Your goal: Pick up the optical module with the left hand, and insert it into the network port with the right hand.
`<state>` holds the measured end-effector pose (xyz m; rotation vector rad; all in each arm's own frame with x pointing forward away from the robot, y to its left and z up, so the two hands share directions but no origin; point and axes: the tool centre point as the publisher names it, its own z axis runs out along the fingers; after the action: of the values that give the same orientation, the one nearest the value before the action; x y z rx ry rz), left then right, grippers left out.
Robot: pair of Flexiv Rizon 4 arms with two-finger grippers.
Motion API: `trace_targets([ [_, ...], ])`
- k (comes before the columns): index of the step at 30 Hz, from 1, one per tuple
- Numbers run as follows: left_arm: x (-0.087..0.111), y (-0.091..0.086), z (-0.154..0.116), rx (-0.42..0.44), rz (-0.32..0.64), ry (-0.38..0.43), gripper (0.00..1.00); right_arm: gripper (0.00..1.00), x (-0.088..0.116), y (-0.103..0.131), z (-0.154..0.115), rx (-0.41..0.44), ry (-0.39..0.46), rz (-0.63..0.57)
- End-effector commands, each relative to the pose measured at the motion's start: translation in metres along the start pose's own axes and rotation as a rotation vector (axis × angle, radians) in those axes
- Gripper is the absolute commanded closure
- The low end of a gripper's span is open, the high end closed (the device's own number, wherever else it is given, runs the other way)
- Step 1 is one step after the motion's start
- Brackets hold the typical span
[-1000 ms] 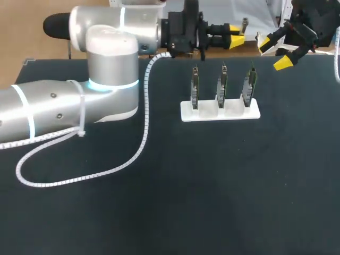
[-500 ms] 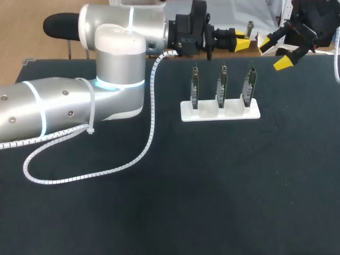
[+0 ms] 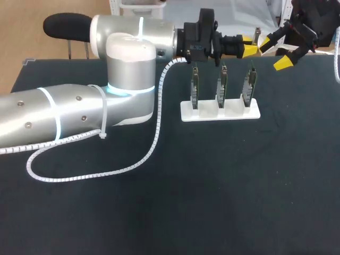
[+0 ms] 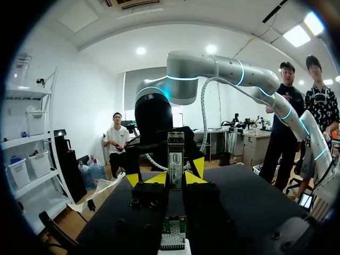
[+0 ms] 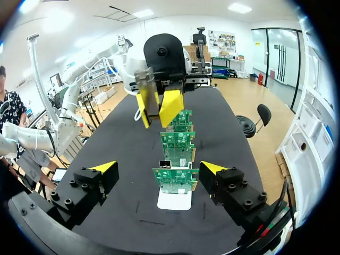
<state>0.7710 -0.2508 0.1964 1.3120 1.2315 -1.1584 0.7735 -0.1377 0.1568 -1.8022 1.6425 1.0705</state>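
**Handover stage.** The left gripper (image 3: 248,49) is clamped on the optical module (image 4: 175,157), which stands upright between its fingers and projects past the yellow tips. The right gripper (image 3: 276,53), fingers spread and holding nothing, hangs just ahead of it. Three circuit boards (image 3: 222,85) on a white stand (image 3: 220,113) lie beneath the left wrist; the network port can be made out. Likely hazards: an off-centre right-hand grasp or a premature left-hand release would drop the module, and a low arm could strike the boards.
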Motion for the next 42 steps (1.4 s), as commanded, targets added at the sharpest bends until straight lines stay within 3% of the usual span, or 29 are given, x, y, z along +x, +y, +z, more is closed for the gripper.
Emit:
trace_targets([
  [1, 0.002, 0.010, 0.011, 0.034, -0.006, 0.003, 1.00, 0.00, 0.000, 0.002, 0.001, 0.005, 0.000, -0.001],
  [28, 0.018, 0.004, 0.009, 0.005, -0.100, 0.001, 1.00, 0.00, 0.000, 0.002, 0.001, 0.005, 0.000, -0.001],
  [42, 0.018, 0.003, 0.012, 0.015, -0.091, 0.026, 1.00, 0.00, 0.000, 0.002, 0.001, 0.005, 0.000, -0.001],
])
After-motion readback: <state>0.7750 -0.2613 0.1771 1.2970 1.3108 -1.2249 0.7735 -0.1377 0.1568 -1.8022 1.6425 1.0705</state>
